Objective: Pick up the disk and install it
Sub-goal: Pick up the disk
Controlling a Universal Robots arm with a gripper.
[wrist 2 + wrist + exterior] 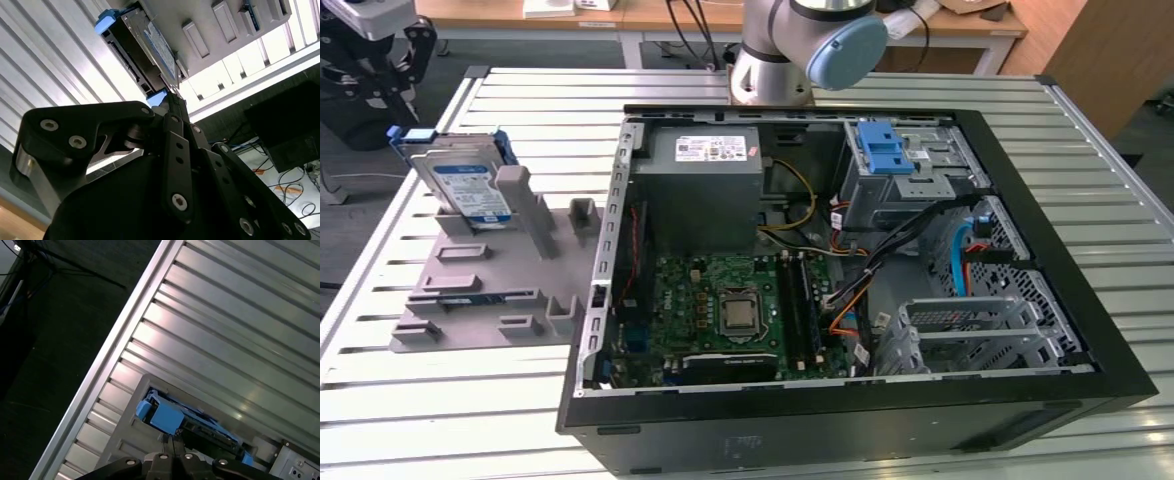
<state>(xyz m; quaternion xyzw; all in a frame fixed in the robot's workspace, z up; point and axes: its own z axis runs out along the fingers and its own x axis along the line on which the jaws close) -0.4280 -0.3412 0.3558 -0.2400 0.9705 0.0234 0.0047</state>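
Got the disk [464,182] standing upright in a rack [467,300] on the desk [440,400], over at the exterior view's left. Computer case [854,410] just beside the rack, on the exterior view's right. Arm base [771,70] behind the case.

Silver-grey arm [767,60] with pale blue joint cap [847,50]; black end effector [171,106] links studded with silver screws [179,201].

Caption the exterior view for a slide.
Disk stands upright in a grey holder beside the open computer case, hand poised close by, not gripping it.
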